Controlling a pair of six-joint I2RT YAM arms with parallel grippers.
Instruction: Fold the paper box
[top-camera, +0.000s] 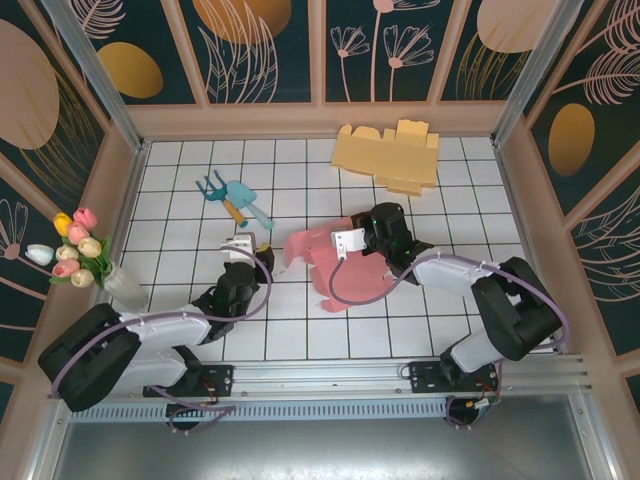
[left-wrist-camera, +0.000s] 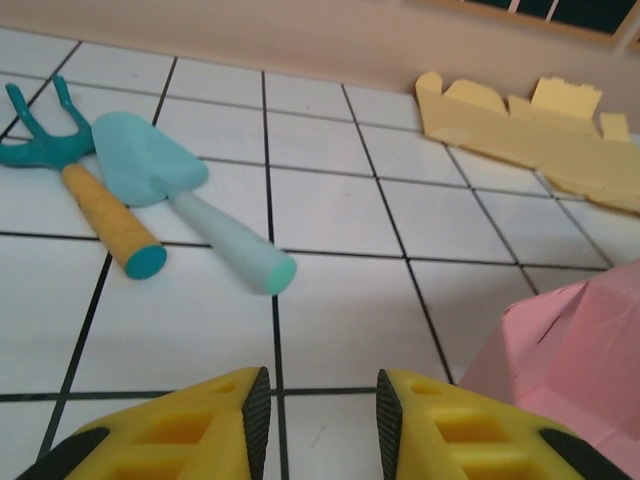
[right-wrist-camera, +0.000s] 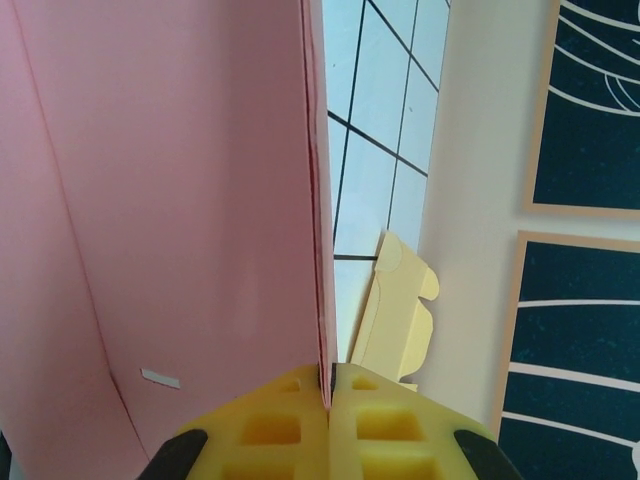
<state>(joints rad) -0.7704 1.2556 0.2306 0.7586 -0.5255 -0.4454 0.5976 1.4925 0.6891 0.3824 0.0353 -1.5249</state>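
Pink paper box (top-camera: 335, 268) part-folded at mid-table — your right arm grips it, your left is free.

Nearest you, the left gripper (left-wrist-camera: 318, 400) sits low over the tiled table (top-camera: 455, 205), its yellow pads parted with nothing between them. It is just left of the box's pink corner, probably placed so you can brace or push a flap from that side. Your right gripper (right-wrist-camera: 328, 385) is clenched on the edge of an upright pink panel, pads pressed together over the sheet. Pinching the edge seems meant to keep that wall standing while the creases are set. Beyond the left gripper a teal trowel (left-wrist-camera: 150, 170) and hand rake (left-wrist-camera: 60, 150) lie side by side, apart from the box. Farthest off, by the back wall, a yellow cardboard blank (top-camera: 388, 155) lies flat — not yet folded.
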